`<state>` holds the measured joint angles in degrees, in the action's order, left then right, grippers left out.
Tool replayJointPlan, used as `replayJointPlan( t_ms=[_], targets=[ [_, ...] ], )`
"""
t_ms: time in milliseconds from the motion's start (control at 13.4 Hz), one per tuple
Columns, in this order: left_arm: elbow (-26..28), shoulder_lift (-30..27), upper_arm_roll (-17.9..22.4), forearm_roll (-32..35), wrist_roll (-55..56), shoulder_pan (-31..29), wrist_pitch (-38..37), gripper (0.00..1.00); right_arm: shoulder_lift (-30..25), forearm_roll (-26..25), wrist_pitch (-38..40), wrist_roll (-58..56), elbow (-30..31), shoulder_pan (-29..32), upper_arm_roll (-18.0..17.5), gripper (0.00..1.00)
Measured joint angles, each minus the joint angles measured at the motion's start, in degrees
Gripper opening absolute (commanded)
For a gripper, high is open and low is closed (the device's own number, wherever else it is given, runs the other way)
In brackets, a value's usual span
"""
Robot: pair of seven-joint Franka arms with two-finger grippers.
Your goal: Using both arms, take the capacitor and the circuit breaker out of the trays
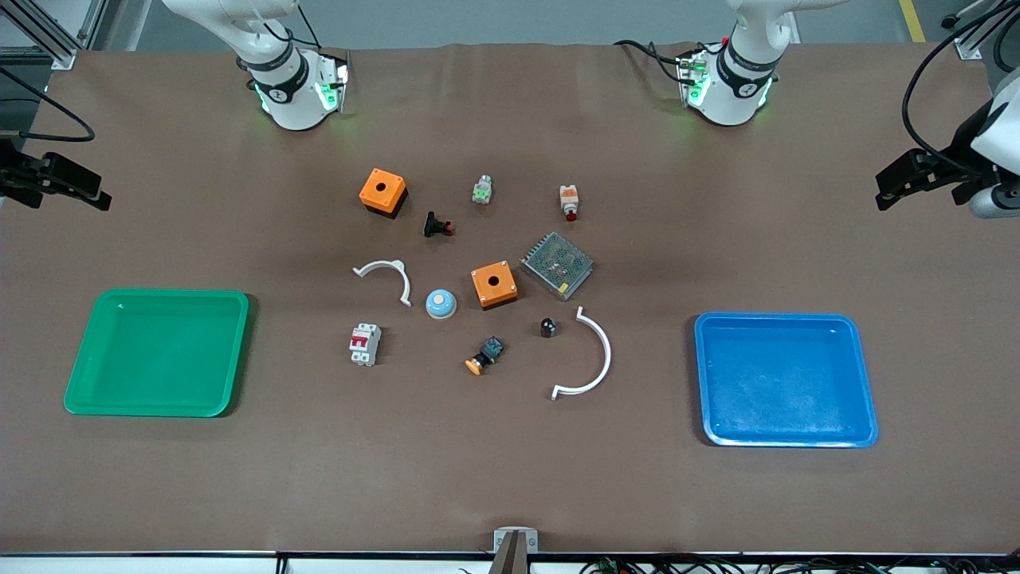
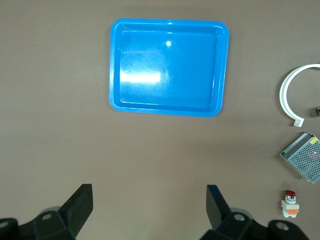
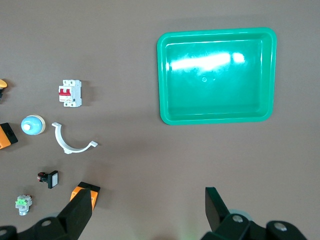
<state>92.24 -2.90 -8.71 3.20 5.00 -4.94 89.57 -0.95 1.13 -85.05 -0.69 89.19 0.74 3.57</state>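
The capacitor [image 1: 548, 327], a tiny black stubby cylinder, stands in the middle of the table beside a large white arc [image 1: 606, 351]. The breaker [image 1: 365, 344], a white block with a red lever, lies toward the right arm's end of the parts cluster; it also shows in the right wrist view [image 3: 69, 93]. My left gripper [image 2: 150, 189] is open and empty, high over bare table near the blue tray [image 2: 167, 70]. My right gripper [image 3: 149, 192] is open and empty, high over bare table near the green tray [image 3: 215, 75]. Both are far from the parts.
The green tray [image 1: 159, 351] and blue tray [image 1: 785, 379] sit at the two ends of the table. Two orange boxes [image 1: 382, 191] [image 1: 494, 285], a mesh box [image 1: 558, 265], a small white arc [image 1: 390, 263], a blue dome [image 1: 441, 303] and several buttons lie between.
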Motion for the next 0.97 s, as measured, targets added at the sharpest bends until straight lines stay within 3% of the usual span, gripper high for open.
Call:
replayJointPlan(
  t_ms=[372,967],
  targets=[
    [0.2,0.0,-1.4,-3.4,0.5,-0.1,-0.2,1.0,-0.9,0.0,-1.9,0.0,1.3,0.0,-0.1,1.0],
    [-0.4,-0.6,-1.3,-3.4,0.5,-0.4,-1.7,1.0,-2.1,0.0,-2.7,0.0,2.9,0.0,-0.1,1.0]
  ],
)
